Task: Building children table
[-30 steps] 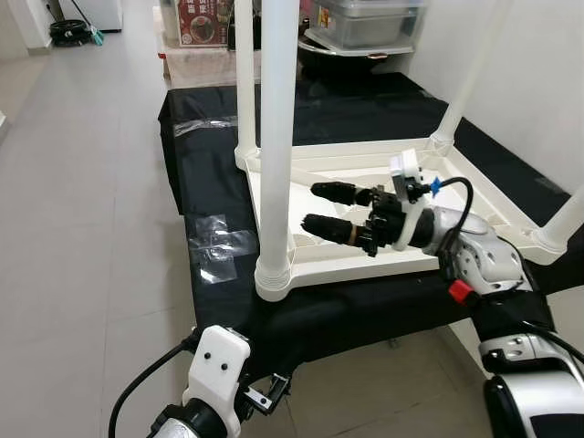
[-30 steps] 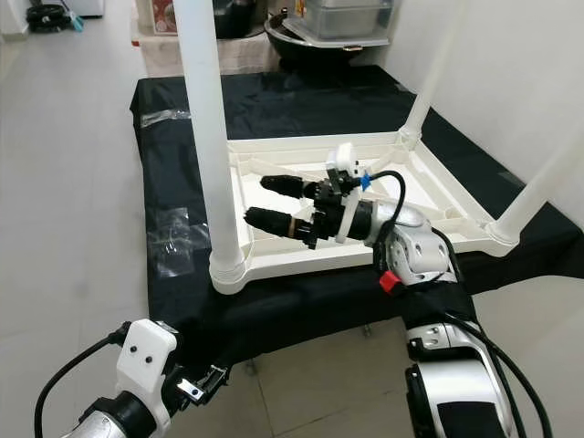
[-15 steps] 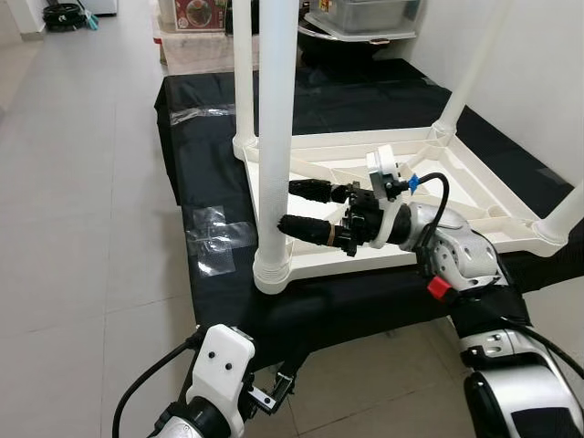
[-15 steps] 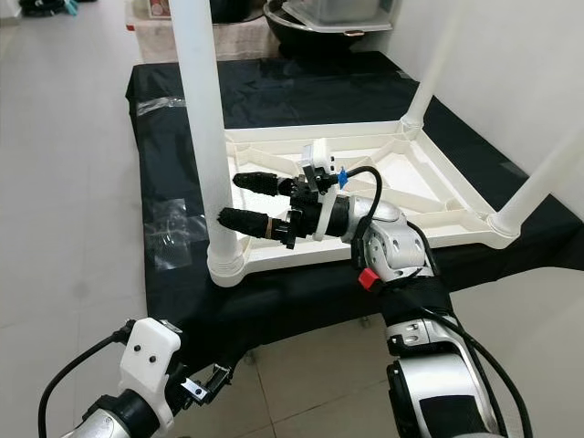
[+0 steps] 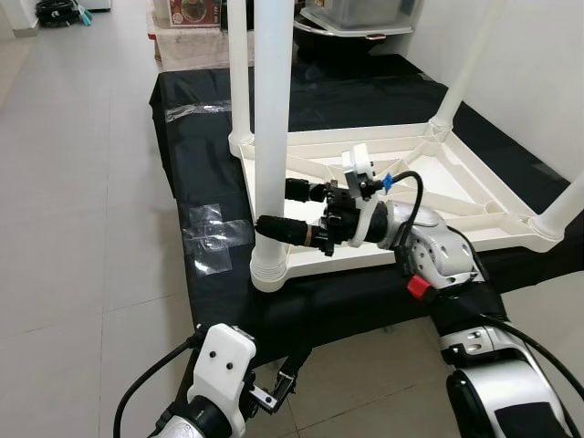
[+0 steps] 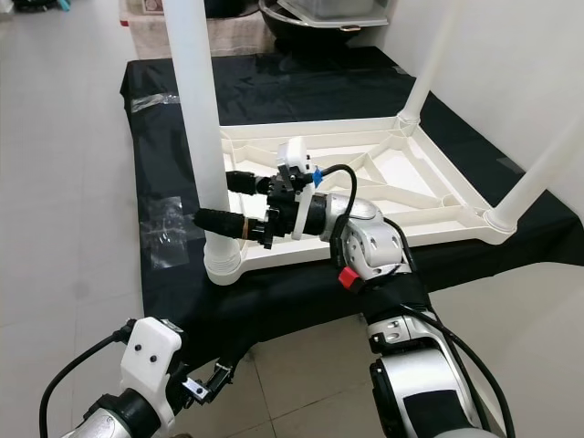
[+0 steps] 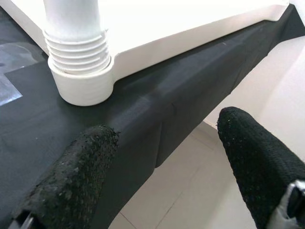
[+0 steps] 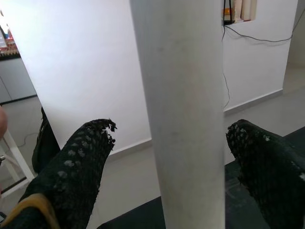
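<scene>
- White plastic children's table (image 5: 429, 178), smooth and matte, upside down on a worktop (image 5: 196, 173) draped in black cloth; ribbed underside of the top facing up, with raised diagonal ribs and a rim all round.
- Legs as round, plain white tubes, long axis straight up from the corner sockets; near leg (image 5: 272, 128) at the robot-side left corner, seated in a collar (image 7: 78, 67) with ridged rings, wider at the base.
- Two more legs at the right side, seen leaning outward toward the frame edges; a fourth (image 5: 239, 73) behind the near leg, at the far left corner.
- Clear tape patches (image 5: 212, 239), shiny and wrinkled, stuck on the cloth beside the near corner.
- Pale grey floor tiles (image 5: 82, 201) around the worktop; boxes and a clear bin beyond its far end.
- Right gripper (image 5: 283, 208) reaching level toward the robot's left, across the underside of the table; spread wide, one black finger either side of the near leg, well above the collar. Coarse knobbly covering on the fingers (image 8: 78, 167) in the right wrist view, leg between them with a gap on both sides.
- Left gripper (image 7: 162, 167) low, in front of the worktop edge below the near corner; spread apart, holding nothing, same rough black finger texture.
- Against the earlier frames: right gripper further left, from beside the leg to straddling it; left arm much as before.
</scene>
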Available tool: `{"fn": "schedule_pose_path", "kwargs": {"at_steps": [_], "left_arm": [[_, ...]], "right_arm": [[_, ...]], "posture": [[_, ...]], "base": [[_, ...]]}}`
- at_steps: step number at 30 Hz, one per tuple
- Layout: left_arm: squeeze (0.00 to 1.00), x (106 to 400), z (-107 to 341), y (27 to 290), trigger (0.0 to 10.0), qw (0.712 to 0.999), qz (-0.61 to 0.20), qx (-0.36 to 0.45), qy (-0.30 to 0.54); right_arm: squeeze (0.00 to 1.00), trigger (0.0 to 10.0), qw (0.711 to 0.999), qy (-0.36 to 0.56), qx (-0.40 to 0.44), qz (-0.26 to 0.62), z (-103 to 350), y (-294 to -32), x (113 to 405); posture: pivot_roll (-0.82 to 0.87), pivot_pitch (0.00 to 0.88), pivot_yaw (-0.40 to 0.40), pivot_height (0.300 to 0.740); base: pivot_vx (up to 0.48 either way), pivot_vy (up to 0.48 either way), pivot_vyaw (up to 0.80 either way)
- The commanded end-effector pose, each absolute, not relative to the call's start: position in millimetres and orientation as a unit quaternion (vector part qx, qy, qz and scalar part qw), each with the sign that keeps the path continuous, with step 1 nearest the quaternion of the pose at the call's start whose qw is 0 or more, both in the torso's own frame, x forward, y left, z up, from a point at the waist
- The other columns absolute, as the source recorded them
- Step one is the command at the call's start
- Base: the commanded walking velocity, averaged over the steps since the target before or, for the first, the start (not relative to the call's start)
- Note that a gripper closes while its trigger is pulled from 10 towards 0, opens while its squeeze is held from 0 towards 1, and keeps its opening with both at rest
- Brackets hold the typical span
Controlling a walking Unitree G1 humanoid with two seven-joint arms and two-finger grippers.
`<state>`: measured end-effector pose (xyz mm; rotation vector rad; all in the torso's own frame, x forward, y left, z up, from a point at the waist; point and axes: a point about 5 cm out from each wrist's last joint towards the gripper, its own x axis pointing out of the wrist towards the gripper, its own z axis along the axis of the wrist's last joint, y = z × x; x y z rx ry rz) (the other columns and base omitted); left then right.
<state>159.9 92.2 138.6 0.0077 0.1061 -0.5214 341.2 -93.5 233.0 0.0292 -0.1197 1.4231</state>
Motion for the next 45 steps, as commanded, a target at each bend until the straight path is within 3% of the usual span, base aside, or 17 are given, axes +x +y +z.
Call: {"fn": "schedule_pose_path", "kwargs": {"at_steps": [1,12,40,41,42,43,45], "left_arm": [[0.0,157,139,91,10.0,0.965,-0.259,0.009,0.051],[0.0,157,138,89,10.0,0.965,-0.258,0.008,0.051],[0.0,156,138,87,10.0,0.966,-0.256,0.008,0.048],[0.0,157,138,87,10.0,0.966,-0.255,0.008,0.048],[0.0,157,138,87,10.0,0.966,-0.255,0.008,0.048],[0.0,157,138,87,10.0,0.966,-0.255,0.008,0.048],[0.0,157,138,87,10.0,0.966,-0.255,0.008,0.048]], "right_arm": [[0.0,10.0,0.748,-0.06,-0.006,0.66,236,-86,339],[0.0,10.0,0.758,-0.064,-0.018,0.649,236,-65,344],[0.0,10.0,0.773,-0.078,-0.036,0.629,234,-44,351],[0.0,7.6,0.775,-0.078,-0.037,0.626,233,-44,351],[0.0,7.6,0.775,-0.078,-0.037,0.626,233,-44,351],[0.0,3.5,0.777,-0.077,-0.037,0.624,233,-44,351],[0.0,3.5,0.779,-0.077,-0.038,0.622,232,-44,352]], "posture": [[0.15,0.137,-0.09,0.74],[0.15,0.131,-0.096,0.74],[0.15,0.127,-0.109,0.74],[0.16,0.13,-0.107,0.74],[0.16,0.13,-0.107,0.74],[0.15,0.13,-0.109,0.74],[0.15,0.131,-0.109,0.74]], "base": [[0.0,0.0,0.0],[0.0,0.0,0.0],[0.0,0.0,0.0],[0.0,0.0,0.0],[0.0,0.0,0.0],[0.0,0.0,0.0],[0.0,0.0,0.0]]}}
